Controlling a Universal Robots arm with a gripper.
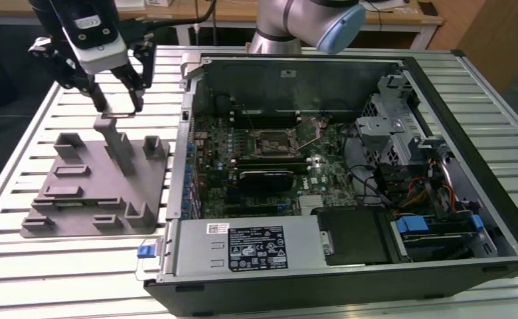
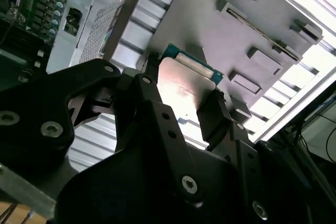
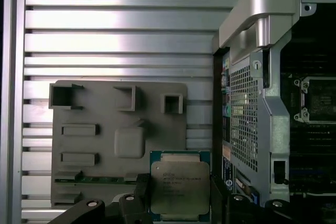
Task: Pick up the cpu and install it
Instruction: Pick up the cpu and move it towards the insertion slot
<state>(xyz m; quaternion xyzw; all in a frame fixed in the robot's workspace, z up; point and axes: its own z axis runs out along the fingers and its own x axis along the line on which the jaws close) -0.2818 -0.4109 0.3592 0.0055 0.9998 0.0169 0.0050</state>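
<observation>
Silver lid of the cpu [image 3: 180,190] is pinched between the two fingers [image 3: 218,195] of the claw [image 3: 180,198], so it's closed on the chip, gripping it by two opposite edges with the lid facing the wrist. In the exterior view the claw [image 1: 117,106] hangs just above the tall post of the grey fixture [image 1: 73,193]. The first wrist view shows the post's square pad [image 3: 128,142] bare, so I reckon the chip is off its rest.

What worries me from here:

- The hold is on thin edges only. In the second wrist view the cpu [image 2: 184,85] sits right out at the tips of the claw [image 2: 181,95]. A bump or a quick swing could tilt it or let it slide out.
- The socket [image 1: 272,141] is well apart from the chip, inside the case [image 1: 471,133], toward the exterior view's right. The case wall stands between the two, so going over too low could clip a corner.
- If the chip comes down skewed or turned the wrong way, the contacts in the socket could get bent. That's a guess about how these go, not something I can see.
- I can't tell whether the socket's metal frame is fully out of the way. If it isn't, the chip would land on the frame rather than in the seat.
</observation>
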